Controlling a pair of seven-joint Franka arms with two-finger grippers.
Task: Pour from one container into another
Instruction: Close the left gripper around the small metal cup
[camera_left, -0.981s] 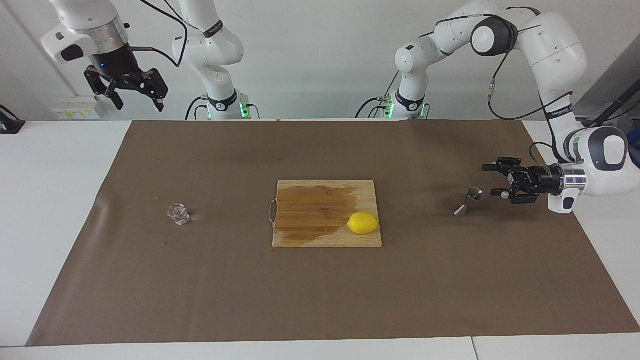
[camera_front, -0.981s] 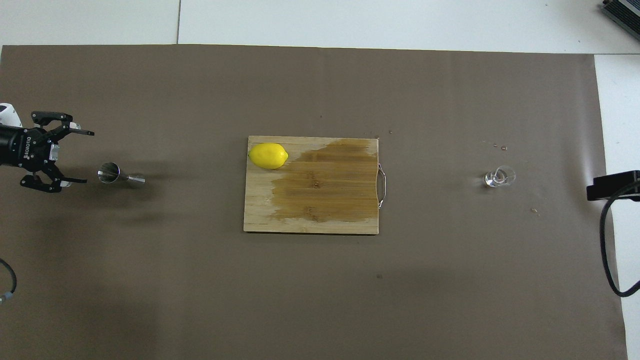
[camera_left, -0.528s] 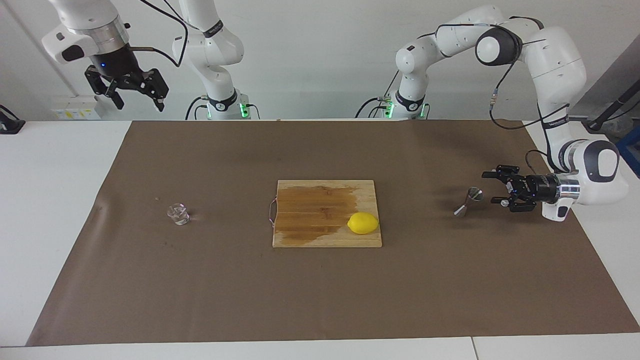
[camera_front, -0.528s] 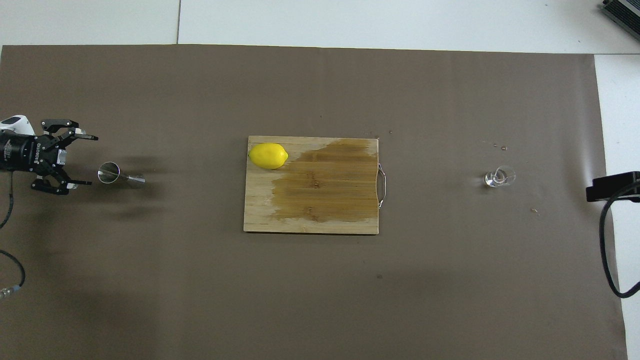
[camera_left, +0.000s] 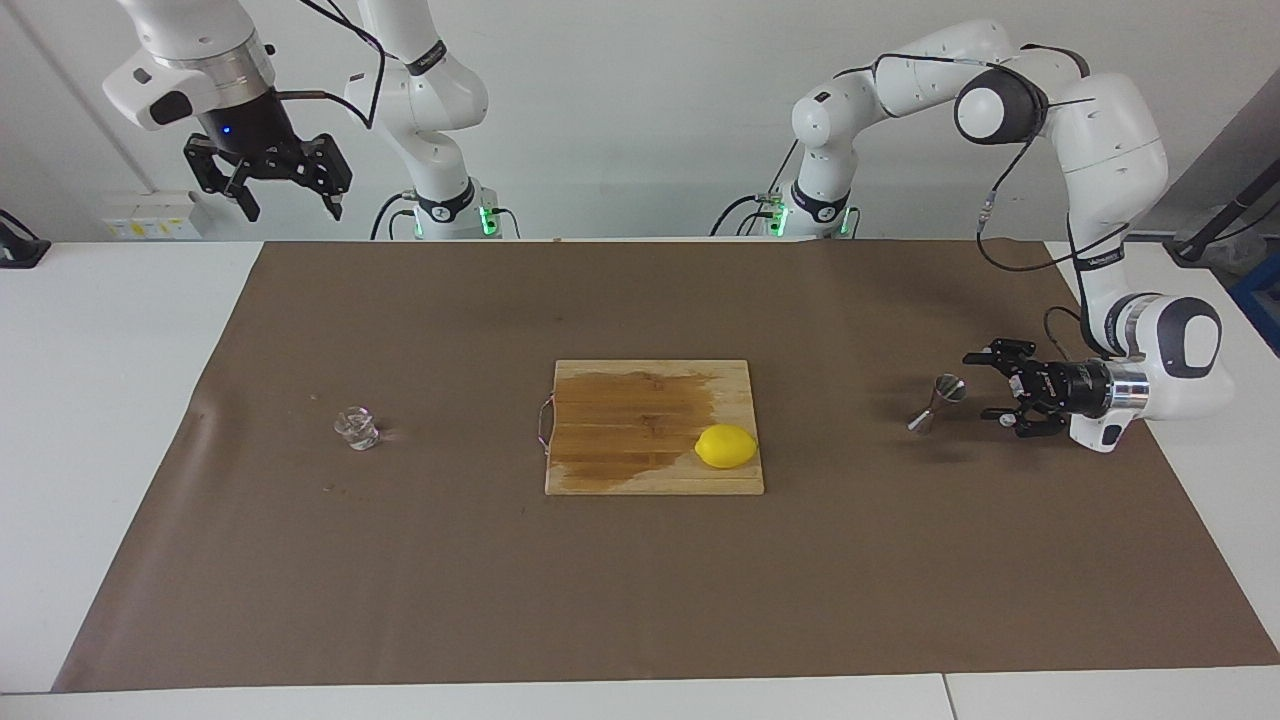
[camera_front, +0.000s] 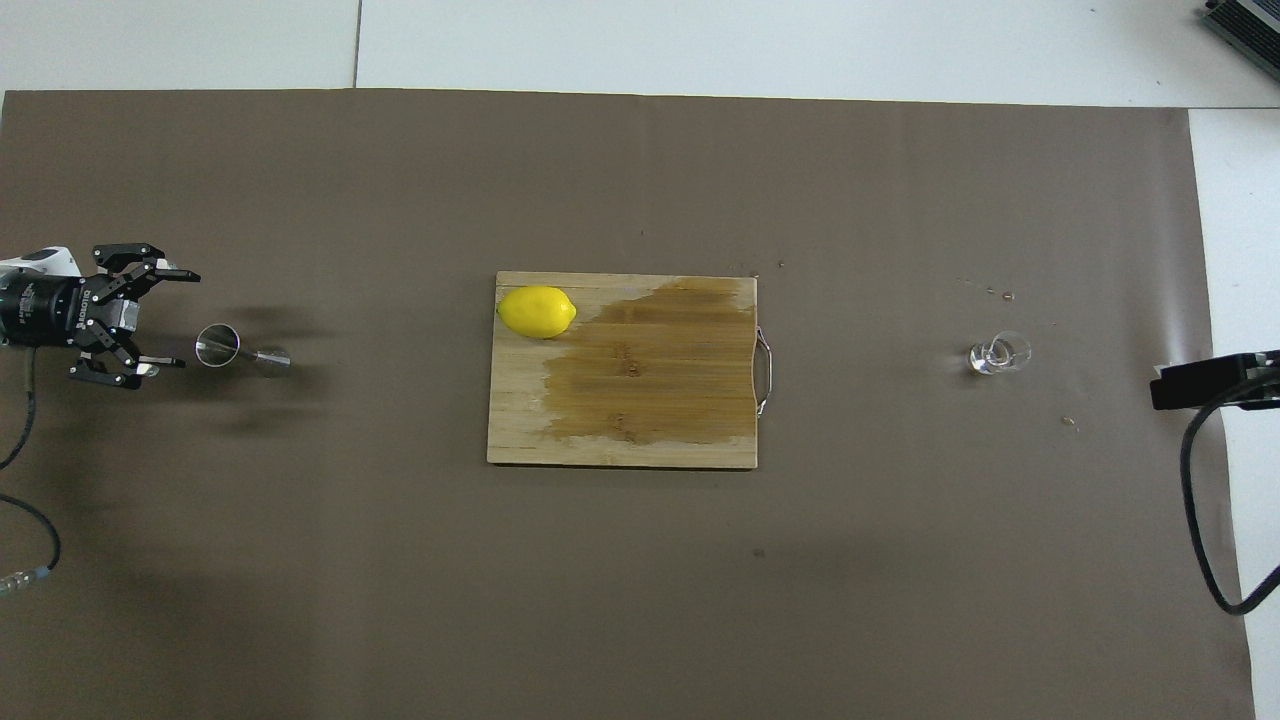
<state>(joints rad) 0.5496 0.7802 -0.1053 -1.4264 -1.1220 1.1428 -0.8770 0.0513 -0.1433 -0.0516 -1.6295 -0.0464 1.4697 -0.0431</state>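
Left gripper (camera_left: 985, 385) low, jaws apart beside the jigger (camera_left: 938, 403) nr mat's edge, could tip it. Right gripper (camera_left: 290, 205) open, waits up high; glass cup (camera_left: 356, 428) untouched.

A board (camera_left: 640, 455) lies mid-table on the mat (camera_left: 640, 600), with a lemon (camera_left: 726, 446) on its corner farther from the robots, toward the left arm's end. The jigger (camera_left: 938, 402) stands toward that end, the cup (camera_left: 356, 428) toward the right arm's end.

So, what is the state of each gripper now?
Left gripper: open, empty, beside the jigger.
Right gripper: open, empty, raised high.
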